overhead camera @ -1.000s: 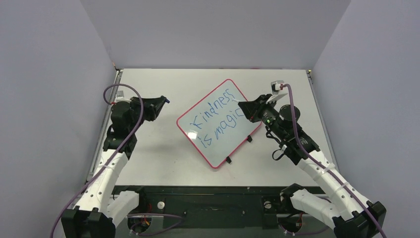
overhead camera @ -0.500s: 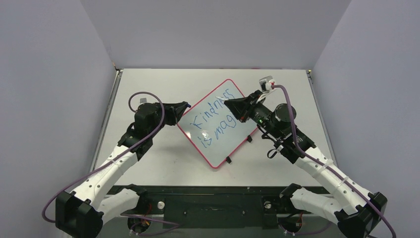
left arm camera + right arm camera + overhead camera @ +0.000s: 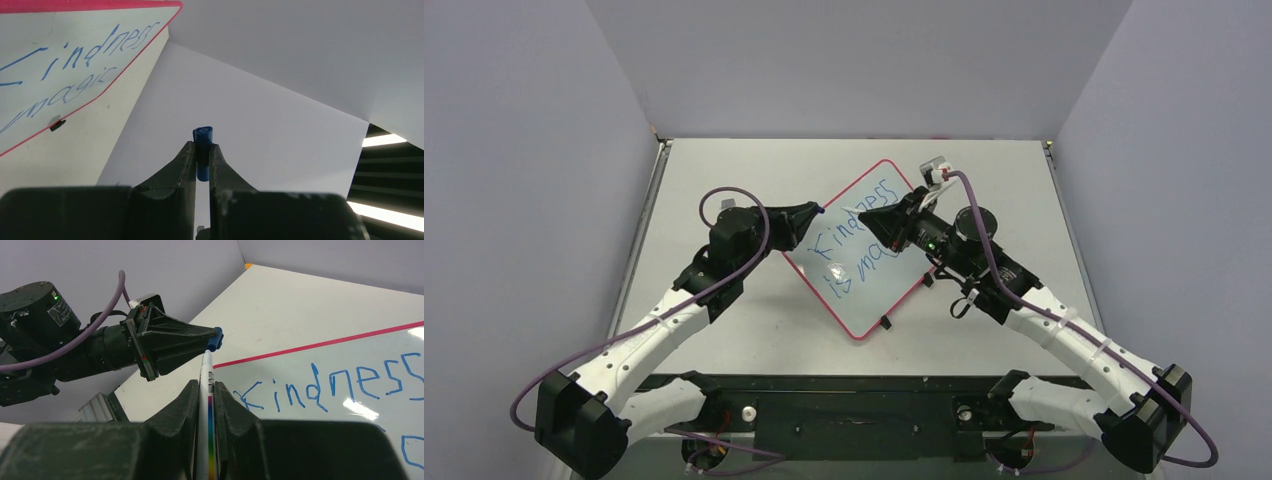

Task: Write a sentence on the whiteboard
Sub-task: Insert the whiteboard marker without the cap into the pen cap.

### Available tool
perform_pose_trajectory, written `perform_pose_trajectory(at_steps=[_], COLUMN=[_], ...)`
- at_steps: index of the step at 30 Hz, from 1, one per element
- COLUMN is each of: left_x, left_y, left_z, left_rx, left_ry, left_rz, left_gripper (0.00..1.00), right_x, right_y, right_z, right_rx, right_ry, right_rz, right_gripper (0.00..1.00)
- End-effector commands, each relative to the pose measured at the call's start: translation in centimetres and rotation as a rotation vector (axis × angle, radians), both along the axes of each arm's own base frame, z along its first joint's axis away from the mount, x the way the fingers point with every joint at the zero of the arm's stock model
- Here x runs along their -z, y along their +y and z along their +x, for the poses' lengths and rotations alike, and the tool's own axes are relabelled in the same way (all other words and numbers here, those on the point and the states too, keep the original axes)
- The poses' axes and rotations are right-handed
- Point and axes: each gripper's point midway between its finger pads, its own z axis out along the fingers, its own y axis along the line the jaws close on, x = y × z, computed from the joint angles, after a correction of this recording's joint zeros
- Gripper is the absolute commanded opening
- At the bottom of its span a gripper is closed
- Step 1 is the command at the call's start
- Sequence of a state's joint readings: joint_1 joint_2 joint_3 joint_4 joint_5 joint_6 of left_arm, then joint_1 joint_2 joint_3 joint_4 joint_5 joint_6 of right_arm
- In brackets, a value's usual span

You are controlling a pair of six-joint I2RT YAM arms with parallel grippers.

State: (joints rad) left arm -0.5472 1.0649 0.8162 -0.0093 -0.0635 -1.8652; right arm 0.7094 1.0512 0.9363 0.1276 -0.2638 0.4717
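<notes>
The right gripper [image 3: 205, 390], clamped on the marker [image 3: 207, 371], has moved left across the whiteboard [image 3: 879, 300]. The left gripper [image 3: 202, 150], pinching the blue cap [image 3: 202, 136], has swung in to meet it. Tip and cap are near, not joined. The board lies flat mid-table [image 3: 984, 170]. The sentence [image 3: 345, 385] looks finished, so capping is probably next.

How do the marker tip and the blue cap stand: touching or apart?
Apart. The right gripper holds the marker, but the left wrist view shows the blue cap, pinched in the left gripper, with its end bare and nothing at it.
</notes>
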Motion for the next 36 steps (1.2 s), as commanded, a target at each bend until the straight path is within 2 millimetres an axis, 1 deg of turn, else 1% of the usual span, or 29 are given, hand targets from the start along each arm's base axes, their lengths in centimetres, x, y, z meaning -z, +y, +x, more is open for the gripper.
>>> perform_pose_trajectory(at_steps=[1, 4, 14, 25, 36], left_x=[-3.8, -3.7, -3.6, -3.2, -3.6], left_y=[-0.1, -0.3, -0.5, -0.6, -0.9], left_z=[0.5, 0.5, 0.4, 0.4, 0.0], left_rx=[-0.024, -0.019, -0.010, -0.006, 0.017], left_ry=[-0.081, -0.079, -0.076, -0.069, -0.072], left_rz=[-0.082, -0.086, -0.102, -0.107, -0.131], left_gripper=[0.00, 0.00, 0.00, 0.00, 0.00], right_x=[-4.0, -3.6, -2.4, -1.8, -1.6], right_y=[0.8, 1.5, 2.7, 3.3, 3.7], right_z=[-0.2, -0.1, 0.6, 1.1, 1.3], right_rx=[-0.022, -0.031, -0.033, -0.026, -0.023], right_ry=[-0.106, -0.098, -0.080, -0.073, -0.068], right_rz=[0.057, 0.046, 0.021, 0.006, 0.006], right_gripper=[0.00, 0.00, 0.00, 0.00, 0.00])
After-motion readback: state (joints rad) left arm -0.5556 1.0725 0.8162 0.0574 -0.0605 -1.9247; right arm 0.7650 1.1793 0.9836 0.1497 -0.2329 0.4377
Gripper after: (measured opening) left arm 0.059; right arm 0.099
